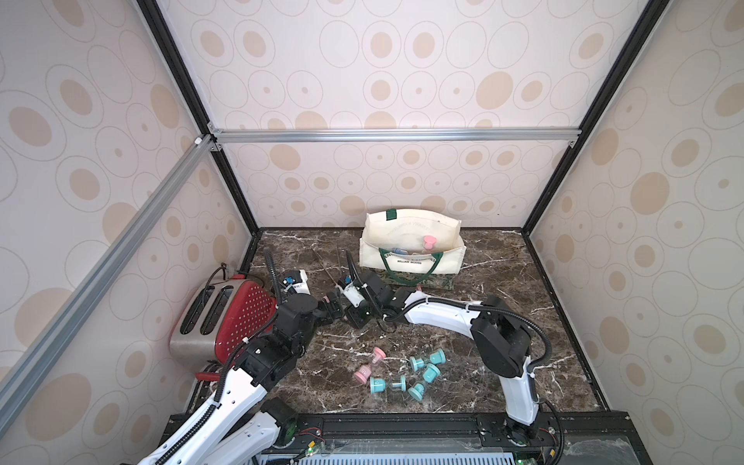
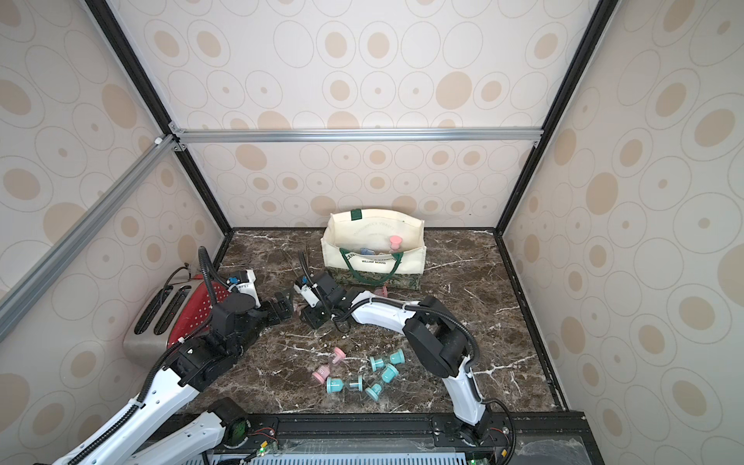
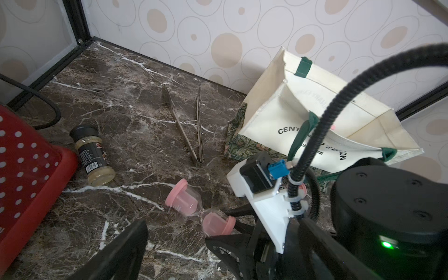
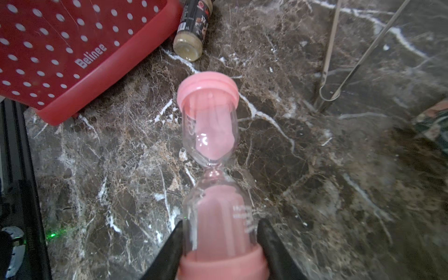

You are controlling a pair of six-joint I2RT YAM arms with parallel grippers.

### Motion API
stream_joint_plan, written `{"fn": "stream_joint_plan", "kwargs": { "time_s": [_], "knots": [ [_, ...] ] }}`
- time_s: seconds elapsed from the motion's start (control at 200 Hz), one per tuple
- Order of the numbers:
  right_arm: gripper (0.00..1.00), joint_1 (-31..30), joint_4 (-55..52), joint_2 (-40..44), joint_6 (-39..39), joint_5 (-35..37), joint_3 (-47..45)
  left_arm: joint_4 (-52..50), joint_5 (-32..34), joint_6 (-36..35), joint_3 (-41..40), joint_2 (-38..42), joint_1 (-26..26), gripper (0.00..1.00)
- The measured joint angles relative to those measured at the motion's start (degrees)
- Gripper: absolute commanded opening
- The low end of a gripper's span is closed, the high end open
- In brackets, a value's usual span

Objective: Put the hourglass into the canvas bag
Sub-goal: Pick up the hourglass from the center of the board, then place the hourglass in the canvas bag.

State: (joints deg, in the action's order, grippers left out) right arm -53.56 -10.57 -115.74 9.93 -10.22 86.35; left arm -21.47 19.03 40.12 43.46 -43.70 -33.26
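1. Far left is a red toaster (image 1: 225, 318) with white dots and a shiny metal end. My left arm hides its near corner.
2. A spice jar (image 3: 93, 155) lies on its side just beside the toaster. It has a black lid and pale powder inside. My arm hides it in both top views.
3. My left tool (image 1: 337, 308) has its fingers apart and holds nothing. It is just beside my right tool.
4. Thin metal tongs (image 3: 191, 126) lie flat on the dark counter (image 1: 503, 282), which looks like marble with white cracks.
5. My right tool (image 4: 219, 228) is clamped on one end of the pink hourglass (image 4: 211, 135). It is clear glass with pink sand and pink caps. It sits low between the toaster and the bag, not in the bag. I cannot tell if it touches the counter. The top views nearly hide it.
6. Loose hourglasses (image 1: 426, 366), one pink and the rest teal, lie at the front.
7. The canvas bag (image 1: 410, 233) is cream cloth with green handles. It stands open by the back wall with a second pink hourglass (image 1: 429, 242) inside. A handle covers part of its black words.
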Motion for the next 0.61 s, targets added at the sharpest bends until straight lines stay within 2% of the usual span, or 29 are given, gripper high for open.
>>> {"fn": "stream_joint_plan", "kwargs": {
  "time_s": [0.315, 0.605],
  "knots": [
    [0.07, 0.94, -6.01, 7.65, 2.03, 2.45, 0.46, 0.2, -1.79, -0.52, 2.47, 0.0, 0.04, 0.97],
    [0.05, 6.45, -10.03, 13.68, 5.22, -0.04, 1.99, 3.26, -3.65, -0.68, 3.85, 0.83, 0.04, 0.97]
  ]
}}
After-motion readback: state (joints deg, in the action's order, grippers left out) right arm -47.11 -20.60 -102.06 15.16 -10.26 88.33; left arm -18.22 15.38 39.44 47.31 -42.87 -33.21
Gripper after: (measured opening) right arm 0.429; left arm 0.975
